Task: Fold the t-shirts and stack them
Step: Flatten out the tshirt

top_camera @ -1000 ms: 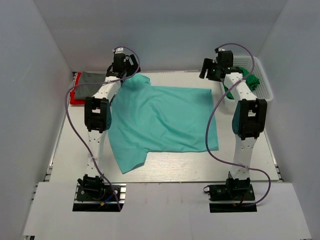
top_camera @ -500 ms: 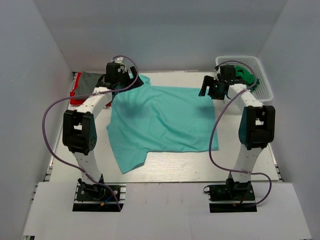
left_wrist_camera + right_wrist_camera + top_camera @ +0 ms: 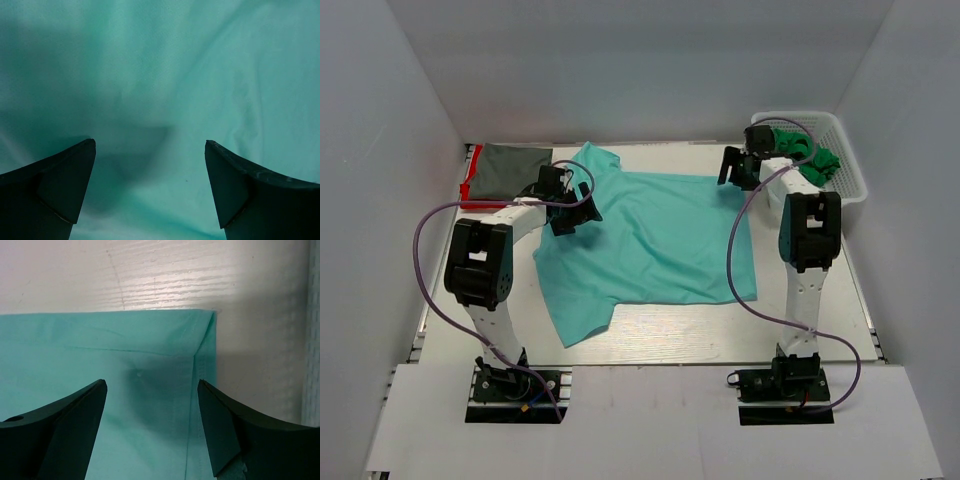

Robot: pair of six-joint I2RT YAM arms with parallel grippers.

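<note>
A large light teal t-shirt [image 3: 650, 240] lies spread flat on the table. My left gripper [image 3: 565, 215] is open, low over its left part, with only teal cloth [image 3: 160, 75] between its fingers. My right gripper [image 3: 735, 172] is open over the shirt's far right hemmed corner [image 3: 202, 320]. A folded dark grey shirt [image 3: 512, 168] lies on a red shirt [image 3: 470, 185] at the far left. A bright green shirt [image 3: 818, 160] sits in the basket.
A white lattice basket [image 3: 848, 170] stands at the far right, close to my right arm. White walls enclose the table [image 3: 670, 335] on three sides. The basket's edge shows at the right of the right wrist view [image 3: 314, 330].
My left gripper moved from the shirt's far left corner toward me, down onto the cloth. My right gripper shifted slightly back to the shirt's far right corner.
</note>
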